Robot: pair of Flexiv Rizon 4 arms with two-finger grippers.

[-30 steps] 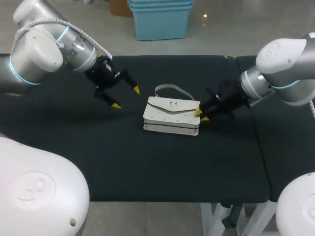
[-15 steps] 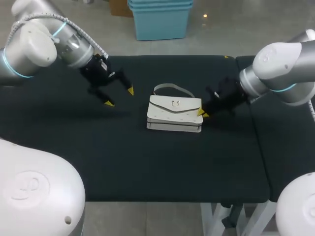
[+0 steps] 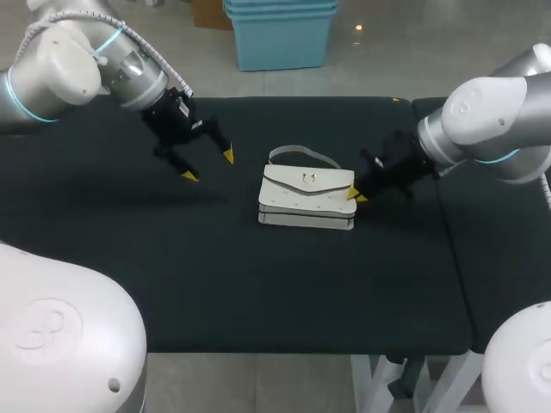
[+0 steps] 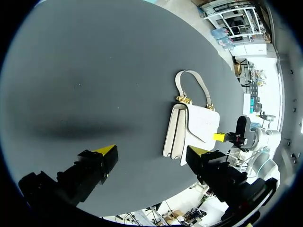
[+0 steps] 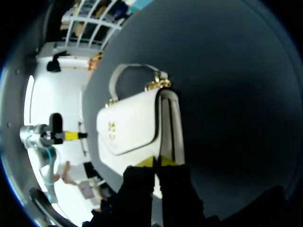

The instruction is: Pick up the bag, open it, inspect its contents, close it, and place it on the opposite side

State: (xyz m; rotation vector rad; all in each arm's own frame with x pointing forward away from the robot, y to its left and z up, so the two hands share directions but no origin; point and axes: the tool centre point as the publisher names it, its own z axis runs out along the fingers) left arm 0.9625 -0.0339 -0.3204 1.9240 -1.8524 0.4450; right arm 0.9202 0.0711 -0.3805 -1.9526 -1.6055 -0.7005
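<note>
While the right end effector (image 5: 156,162) pinches the near end of the bag (image 5: 135,125) between its nearly closed tips, the left end effector (image 4: 152,151) hangs wide open and empty, with the bag well ahead of it on the bench (image 3: 215,275). A pull may slide the bag rather than lift it.

Left gripper (image 3: 207,165) hangs tilted, fingers spread wide — right gripper (image 3: 353,196), held low, shows its yellow tips pressed together.
</note>
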